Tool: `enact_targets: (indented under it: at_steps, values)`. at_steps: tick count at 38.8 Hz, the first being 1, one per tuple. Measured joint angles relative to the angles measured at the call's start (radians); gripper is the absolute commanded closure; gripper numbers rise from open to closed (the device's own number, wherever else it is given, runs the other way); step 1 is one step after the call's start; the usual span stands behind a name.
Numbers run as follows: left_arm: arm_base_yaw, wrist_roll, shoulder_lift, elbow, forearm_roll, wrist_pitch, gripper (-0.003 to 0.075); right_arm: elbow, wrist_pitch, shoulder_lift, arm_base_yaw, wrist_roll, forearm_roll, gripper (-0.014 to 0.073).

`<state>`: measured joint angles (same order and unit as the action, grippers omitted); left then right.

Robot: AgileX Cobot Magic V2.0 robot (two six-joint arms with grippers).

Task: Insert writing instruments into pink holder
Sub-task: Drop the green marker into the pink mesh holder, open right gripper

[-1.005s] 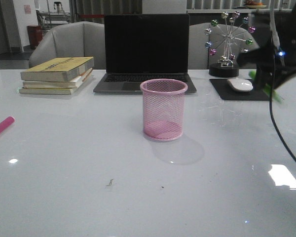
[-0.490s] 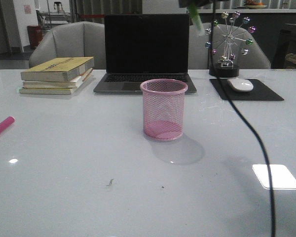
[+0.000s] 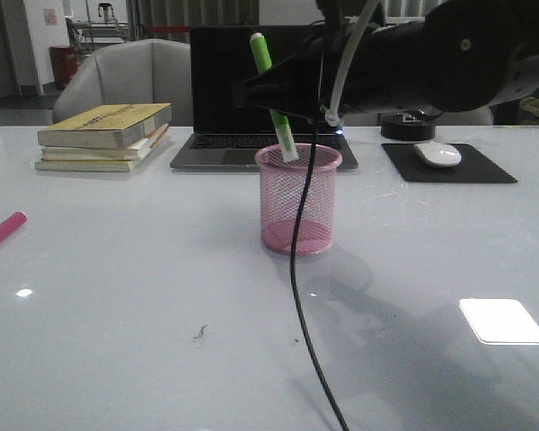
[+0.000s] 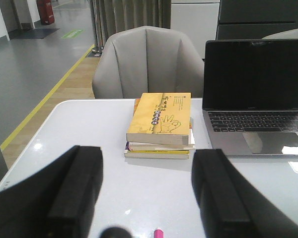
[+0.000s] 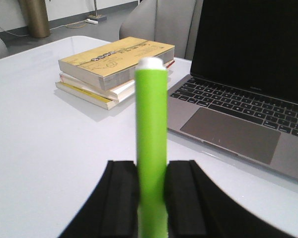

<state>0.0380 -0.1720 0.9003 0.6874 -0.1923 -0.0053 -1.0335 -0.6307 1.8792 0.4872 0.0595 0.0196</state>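
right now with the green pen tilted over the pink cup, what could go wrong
The green pen leans with its lower end just at the pink holder's rim; released now, it may catch the rim or tip the light mesh cup. The right tool grips it mid-shaft, so it could pivot. The pink pen lies at the table's far left edge and might roll off.

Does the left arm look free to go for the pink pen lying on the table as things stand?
Probably yes. The left gripper is open and empty, and the pink pen lies alone near the table's left edge, with bare table around it. The right gripper is busy with the green pen over the cup.
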Motion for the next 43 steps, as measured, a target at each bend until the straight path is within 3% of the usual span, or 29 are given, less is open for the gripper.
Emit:
enact_targets:
  at_steps: [6,11,13,32,43]
  values:
    - [0.0,0.0,0.0,0.0,0.0,0.0,0.0262,0.007,0.004,0.021,0.0,0.0,0.0,0.0517]
    - [0.0,0.0,0.0,0.0,0.0,0.0,0.0262,0.007,0.006,0.023,0.0,0.001,0.0,0.0295]
    - [0.0,0.0,0.0,0.0,0.0,0.0,0.0262,0.007,0.006,0.023,0.0,0.004,0.0,0.0271]
    - [0.0,0.0,0.0,0.0,0.0,0.0,0.0262,0.007,0.064,0.021,0.0,-0.007,0.0,0.0272]
    - [0.0,0.0,0.0,0.0,0.0,-0.002,0.0263,0.007,0.238,-0.141,-0.056,-0.175,-0.126,0.0274]
